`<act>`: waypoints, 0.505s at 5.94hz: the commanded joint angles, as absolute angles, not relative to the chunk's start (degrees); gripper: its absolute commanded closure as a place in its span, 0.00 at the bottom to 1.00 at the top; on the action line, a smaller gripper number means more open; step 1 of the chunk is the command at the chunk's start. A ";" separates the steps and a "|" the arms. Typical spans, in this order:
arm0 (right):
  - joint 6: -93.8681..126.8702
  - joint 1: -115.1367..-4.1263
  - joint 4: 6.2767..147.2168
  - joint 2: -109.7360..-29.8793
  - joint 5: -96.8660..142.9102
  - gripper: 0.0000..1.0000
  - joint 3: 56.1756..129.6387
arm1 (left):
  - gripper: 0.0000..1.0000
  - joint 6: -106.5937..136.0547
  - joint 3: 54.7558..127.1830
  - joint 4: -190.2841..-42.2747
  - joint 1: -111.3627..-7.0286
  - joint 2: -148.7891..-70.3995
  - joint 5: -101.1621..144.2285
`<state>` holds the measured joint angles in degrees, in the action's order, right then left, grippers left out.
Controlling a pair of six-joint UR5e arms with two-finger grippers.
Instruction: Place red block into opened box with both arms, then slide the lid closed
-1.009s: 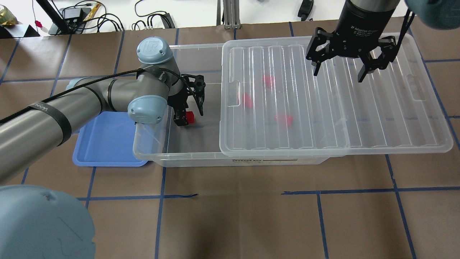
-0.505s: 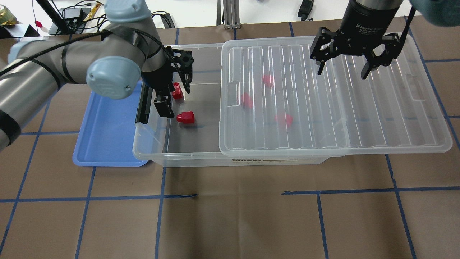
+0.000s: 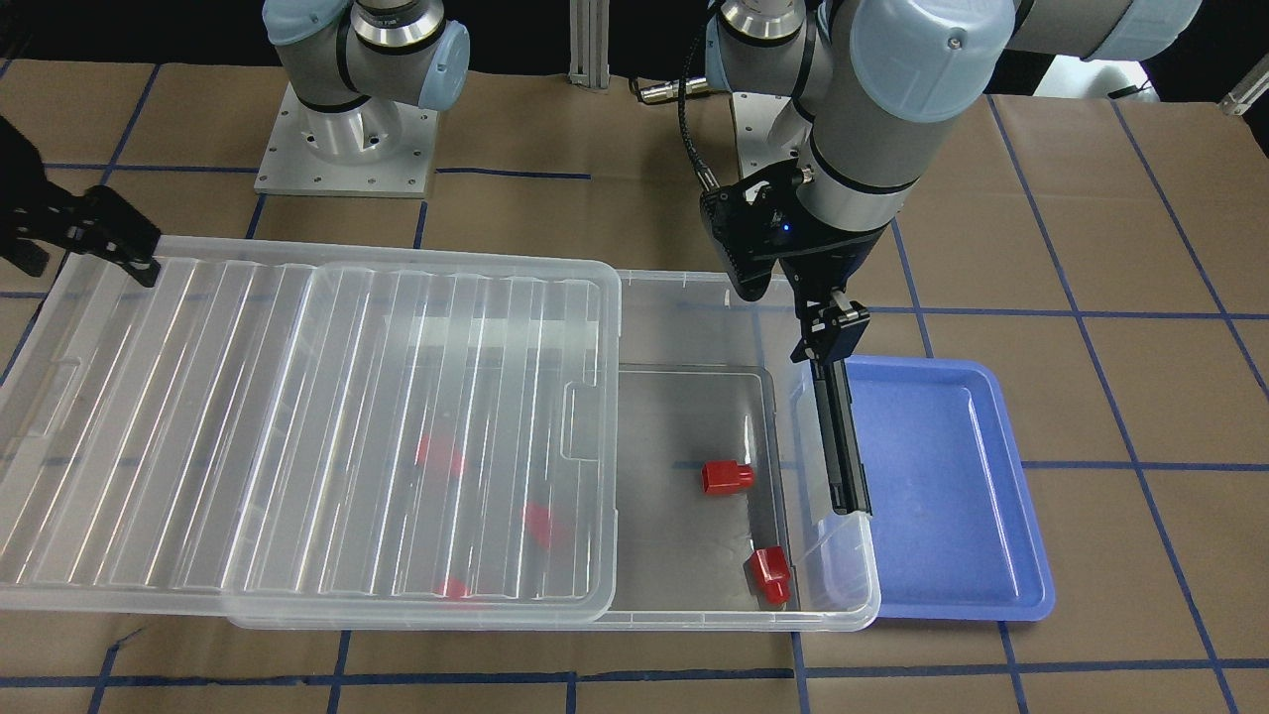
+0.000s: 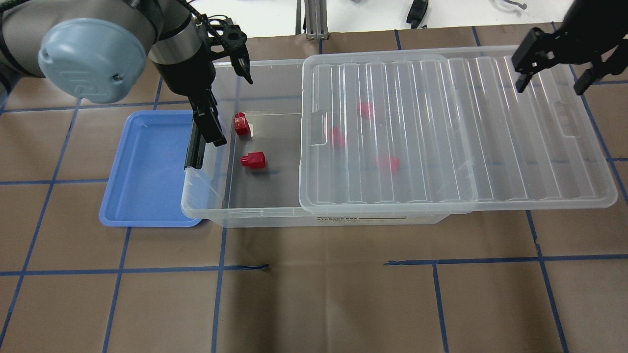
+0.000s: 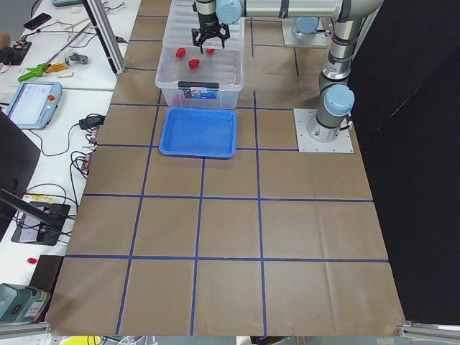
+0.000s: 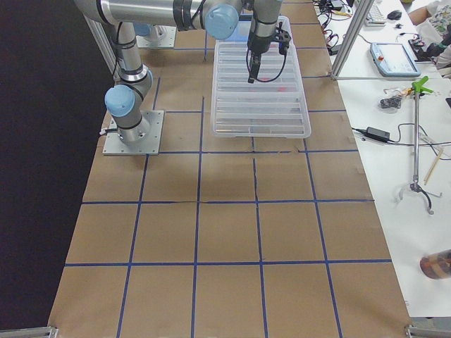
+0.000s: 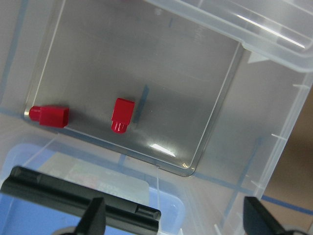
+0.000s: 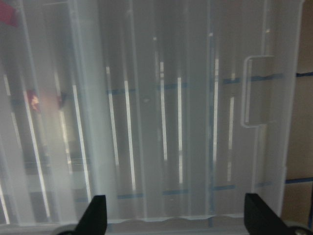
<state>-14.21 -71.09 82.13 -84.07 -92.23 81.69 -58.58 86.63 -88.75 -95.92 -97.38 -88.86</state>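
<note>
A red block (image 4: 252,160) (image 3: 726,477) (image 7: 122,114) lies flat on the floor of the clear box (image 4: 255,214) (image 3: 843,605), in its uncovered left end. A second red block (image 4: 240,123) (image 7: 49,116) sits against the box's end wall. Further red blocks show blurred under the ribbed lid (image 4: 490,147) (image 3: 198,416) (image 8: 161,122), which covers the box's right part and overhangs it. My left gripper (image 4: 228,98) (image 3: 788,312) hangs open and empty above the box's left end. My right gripper (image 4: 552,81) is open above the lid's far right part, holding nothing.
An empty blue tray (image 4: 147,166) (image 3: 942,476) lies against the box's left end, beside the black latch bar (image 4: 194,147) (image 3: 843,436). Cables and gear lie beyond the table's far edge. Brown paper with blue tape lines covers the table (image 4: 319,294).
My left gripper let go of the red block, then rose and drew back toward the far left corner of the box. My right gripper moved right along the lid.
</note>
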 commanded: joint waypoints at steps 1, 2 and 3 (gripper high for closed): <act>-28.06 -60.52 88.89 -80.44 -96.66 0.00 82.61 | 0.02 -34.74 87.45 -86.67 -95.71 -93.10 -89.12; -31.26 -56.21 93.90 -78.07 -96.59 0.00 84.97 | 0.02 -19.49 85.71 -86.66 -95.63 -92.90 -89.47; -34.07 -53.29 100.57 -75.96 -97.11 0.00 88.30 | 0.02 -8.81 85.43 -87.01 -95.71 -92.20 -91.56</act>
<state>-30.81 -56.71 94.49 -78.17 -96.59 85.40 -20.51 85.98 -86.89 -95.69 -92.92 -90.04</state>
